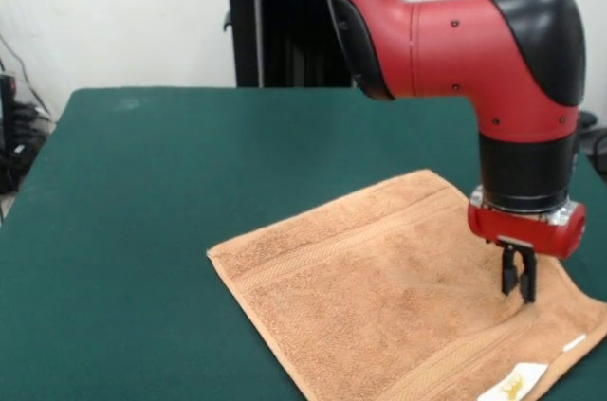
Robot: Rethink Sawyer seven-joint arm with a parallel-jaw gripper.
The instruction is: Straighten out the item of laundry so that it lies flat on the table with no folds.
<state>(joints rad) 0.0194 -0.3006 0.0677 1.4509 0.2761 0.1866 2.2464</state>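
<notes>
The orange-tan towel (379, 306) lies spread out on the dark green table (142, 192), right of centre and turned like a diamond. Its surface looks mostly flat, with border bands along two sides and a white tag (517, 384) near the front corner. The bottom edge of the picture cuts off its near side. My gripper (519, 295) hangs from the red and black arm over the towel's right part, close to the right edge. The fingers point straight down and are shut, with their tips at the cloth. I see a small fold of cloth pinched between them.
Bare green felt stretches left of and behind the towel. A black stand (275, 31) rises beyond the table's far edge, and cables (19, 136) hang at the left side.
</notes>
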